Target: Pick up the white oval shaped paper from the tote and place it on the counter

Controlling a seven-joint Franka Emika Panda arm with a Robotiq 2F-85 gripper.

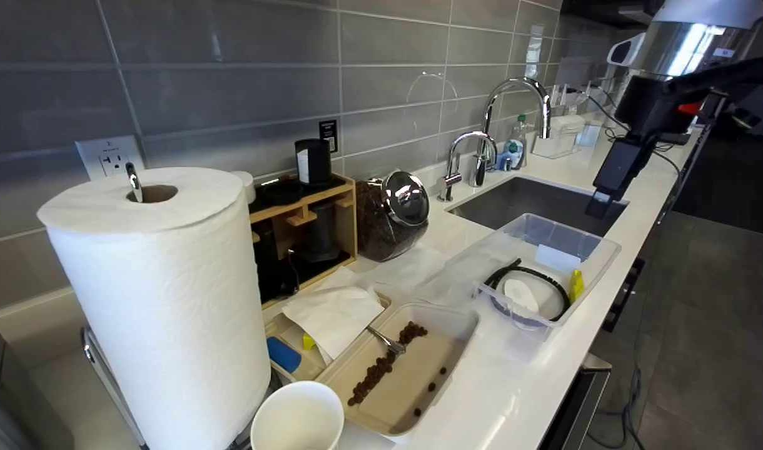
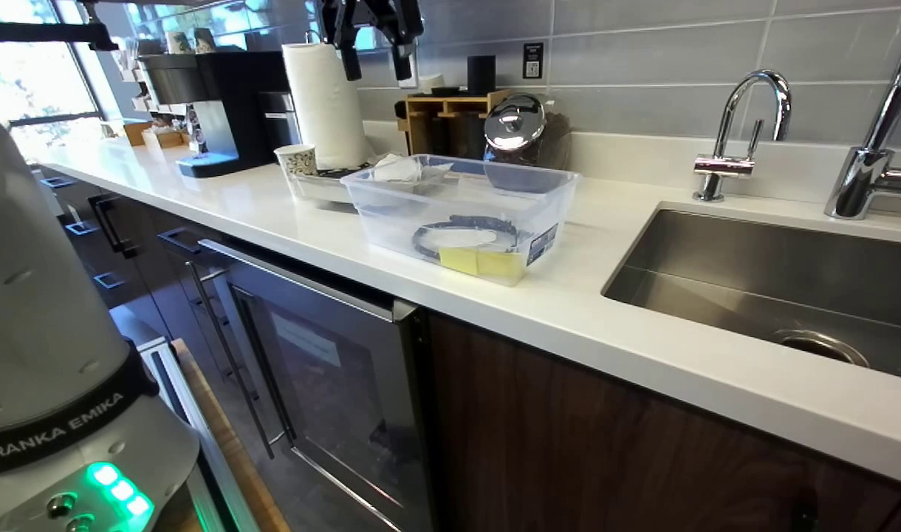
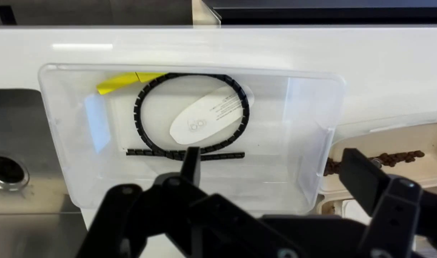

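A black coil (image 3: 137,111) hides part of the white oval paper (image 3: 209,116), whose print (image 3: 227,108) is illegible.

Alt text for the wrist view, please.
A printed white oval paper, crossed by a black ridged loop, lies in a clear tote on a white counter. The open, empty gripper fills the lower foreground; a steel sink shows at image left, a tray with brown pellets at right.

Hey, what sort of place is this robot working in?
A kitchen, perhaps an office one: a steel sink is set into the white counter, with a paper-towel roll and what looks like a coffee machine farther along.
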